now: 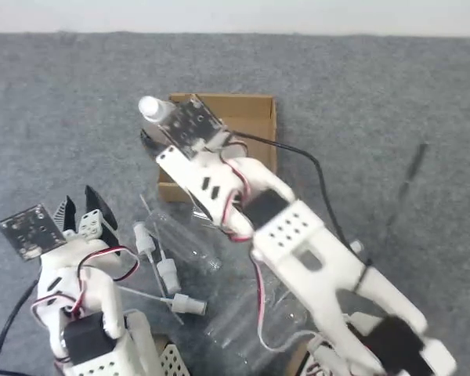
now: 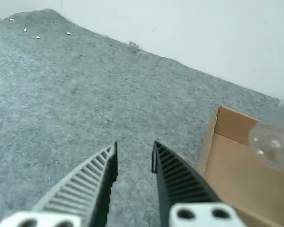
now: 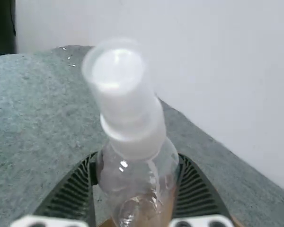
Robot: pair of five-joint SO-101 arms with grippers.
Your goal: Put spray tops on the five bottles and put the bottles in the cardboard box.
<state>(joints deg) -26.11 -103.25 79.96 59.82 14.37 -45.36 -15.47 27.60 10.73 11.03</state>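
Bench (image 1: 392, 94): grey carpet surface, open room on the far and right sides, near side crowded by both arms.

Cardboard box (image 1: 254, 117): open-topped, at mid-bench, partly covered by the right arm (image 1: 298, 235).

Right gripper (image 3: 135, 176): fingers closed on the body of a clear bottle (image 3: 132, 156), spray top (image 3: 118, 80) already fitted. Held above the box's left part in the high view, top end poking out past the box corner.

Left gripper (image 2: 135, 161): fingers parted, holding nothing, hanging over bare carpet left of the box.

Loose bottles (image 1: 192, 235): uncapped, lying just in front of the box and partly under the right arm; count not certain.

Three loose spray tops (image 1: 168, 274): thin dip tubes attached, lying between the arms.

Handling, judged: light, thin-walled, smooth; likely to dent or slip under a hard squeeze. Best taken across the body just below the shoulder, as at present.

Clearance, judged: tight at the box's left wall. Calls for carrying the bottle inward, clear of the rim, before release. Cable (image 1: 313, 160) and loose bottles close below the arm.
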